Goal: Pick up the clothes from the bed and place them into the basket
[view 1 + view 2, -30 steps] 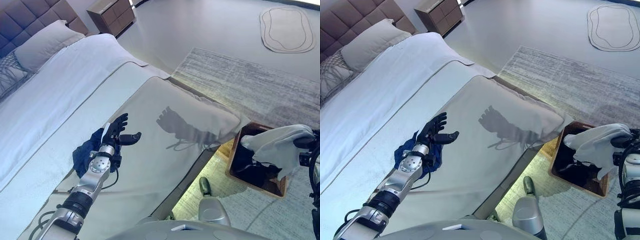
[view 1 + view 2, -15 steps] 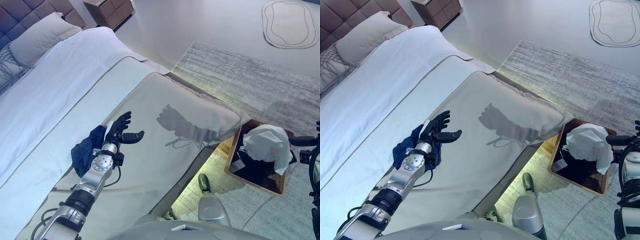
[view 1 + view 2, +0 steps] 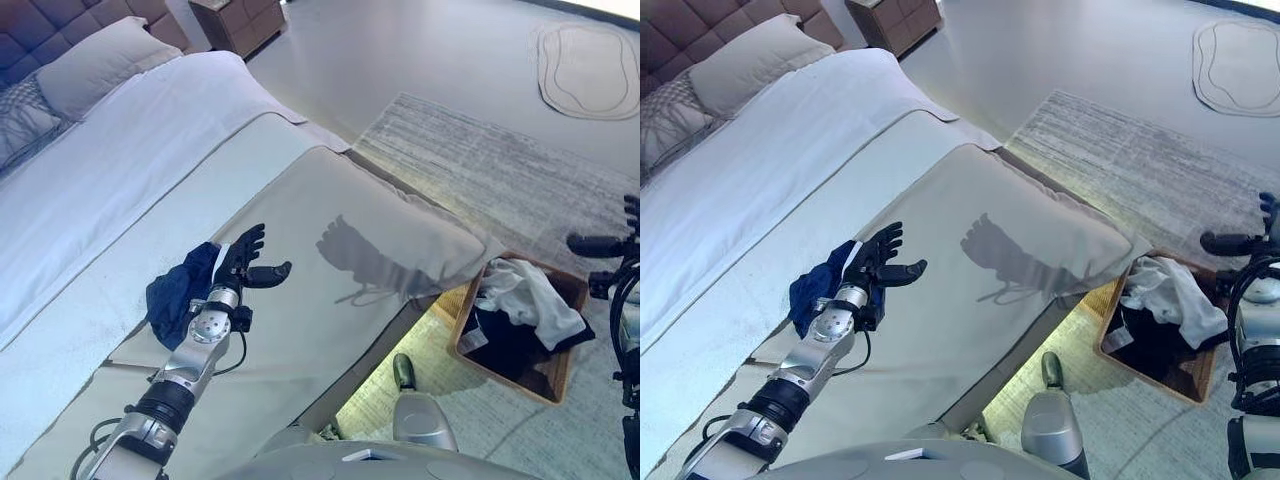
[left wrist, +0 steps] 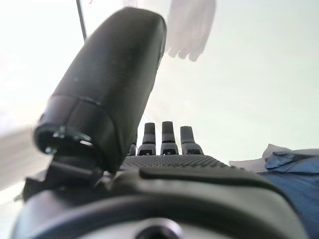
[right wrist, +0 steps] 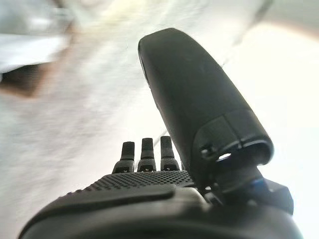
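Note:
A dark blue garment (image 3: 180, 293) lies crumpled on the beige bedspread near the white sheet. My left hand (image 3: 243, 262) hovers just right of it, fingers straight and thumb out, holding nothing; its wrist view shows the blue cloth (image 4: 294, 164) beside the fingers. A brown basket (image 3: 556, 372) stands on the rug by the bed's foot, with a white garment (image 3: 527, 297) lying on dark clothes inside. My right hand (image 3: 1240, 240) is above and to the right of the basket, open and empty.
The bed (image 3: 120, 150) carries a white sheet and pillows (image 3: 95, 62) at the headboard. A wooden nightstand (image 3: 243, 18) stands beyond it. A grey rug (image 3: 480, 160) lies under the basket, and a small oval mat (image 3: 590, 68) lies far right.
My right hand has let go of the white garment, which dropped into the basket, and the hand has risen. The left hand has stayed by the blue garment. The camera has shifted slightly.

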You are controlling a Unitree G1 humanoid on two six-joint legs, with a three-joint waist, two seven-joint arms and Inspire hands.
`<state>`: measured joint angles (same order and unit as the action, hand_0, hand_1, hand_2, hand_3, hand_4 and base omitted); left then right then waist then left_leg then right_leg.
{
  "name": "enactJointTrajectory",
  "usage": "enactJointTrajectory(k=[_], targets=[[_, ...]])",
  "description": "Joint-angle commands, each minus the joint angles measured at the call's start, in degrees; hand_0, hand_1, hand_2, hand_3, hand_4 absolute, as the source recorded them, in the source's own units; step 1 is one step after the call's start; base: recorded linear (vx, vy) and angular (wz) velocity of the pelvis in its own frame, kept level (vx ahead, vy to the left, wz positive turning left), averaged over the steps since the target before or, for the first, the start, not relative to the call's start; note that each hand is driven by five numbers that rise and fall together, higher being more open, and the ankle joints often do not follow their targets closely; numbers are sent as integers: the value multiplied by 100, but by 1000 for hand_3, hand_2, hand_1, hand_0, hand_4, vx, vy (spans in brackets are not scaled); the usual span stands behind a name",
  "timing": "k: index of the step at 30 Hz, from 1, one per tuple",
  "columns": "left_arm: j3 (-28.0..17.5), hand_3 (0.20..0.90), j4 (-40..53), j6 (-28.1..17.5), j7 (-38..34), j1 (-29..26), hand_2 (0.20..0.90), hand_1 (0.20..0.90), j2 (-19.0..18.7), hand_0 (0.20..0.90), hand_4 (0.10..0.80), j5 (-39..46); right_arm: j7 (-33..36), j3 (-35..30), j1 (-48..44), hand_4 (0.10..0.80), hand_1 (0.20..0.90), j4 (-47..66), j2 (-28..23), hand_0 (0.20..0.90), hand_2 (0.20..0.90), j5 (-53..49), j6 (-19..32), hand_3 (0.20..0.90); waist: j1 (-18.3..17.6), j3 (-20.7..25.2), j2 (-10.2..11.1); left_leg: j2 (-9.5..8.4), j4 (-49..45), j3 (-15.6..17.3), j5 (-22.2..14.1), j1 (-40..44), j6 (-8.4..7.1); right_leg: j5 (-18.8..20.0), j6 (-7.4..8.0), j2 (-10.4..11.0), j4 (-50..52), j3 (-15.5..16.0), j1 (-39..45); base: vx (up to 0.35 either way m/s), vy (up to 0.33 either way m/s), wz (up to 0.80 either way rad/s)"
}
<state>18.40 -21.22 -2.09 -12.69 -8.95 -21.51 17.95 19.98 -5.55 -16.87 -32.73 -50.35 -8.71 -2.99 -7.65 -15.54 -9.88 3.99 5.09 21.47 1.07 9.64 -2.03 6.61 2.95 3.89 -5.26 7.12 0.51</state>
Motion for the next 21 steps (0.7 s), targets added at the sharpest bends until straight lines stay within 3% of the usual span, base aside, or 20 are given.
enactJointTrajectory(k=[1, 7, 10, 21], targets=[[-363, 900, 124, -345, -291, -1, 900, 900, -419, 900, 800, -155, 412, 277, -679, 800, 900, 509, 251, 900, 900, 160, 689, 900, 267, 789, 727, 141, -310, -440, -400, -216, -207, -504, 203, 281, 186, 326, 250, -24, 10, 15], [-590, 900, -84, -463, -454, 142, 900, 900, -347, 900, 800, -91, 253, 669, -1279, 800, 900, 760, 609, 900, 900, -124, 587, 900, 661, 818, 844, 115, -126, -811, -252, -270, -202, -579, 169, 336, 219, 606, 388, -18, 33, 29], [-641, 900, -173, -413, -443, 179, 900, 900, -340, 900, 800, -78, -327, 933, -1556, 800, 900, 599, 666, 900, 900, -417, 359, 900, 854, 831, 907, 89, -107, -956, -213, -301, -203, -609, 154, 379, 224, 763, 470, -17, -12, 37], [-1019, 900, -30, -328, -333, 542, 900, 900, -480, 900, 800, -194, -695, 2109, -2331, 800, 900, 298, 880, 900, 900, 536, 191, 900, 1834, 755, 1118, -24, -114, -1679, -61, -555, -191, -798, 102, 535, 384, 1597, 772, 14, -54, 45]])
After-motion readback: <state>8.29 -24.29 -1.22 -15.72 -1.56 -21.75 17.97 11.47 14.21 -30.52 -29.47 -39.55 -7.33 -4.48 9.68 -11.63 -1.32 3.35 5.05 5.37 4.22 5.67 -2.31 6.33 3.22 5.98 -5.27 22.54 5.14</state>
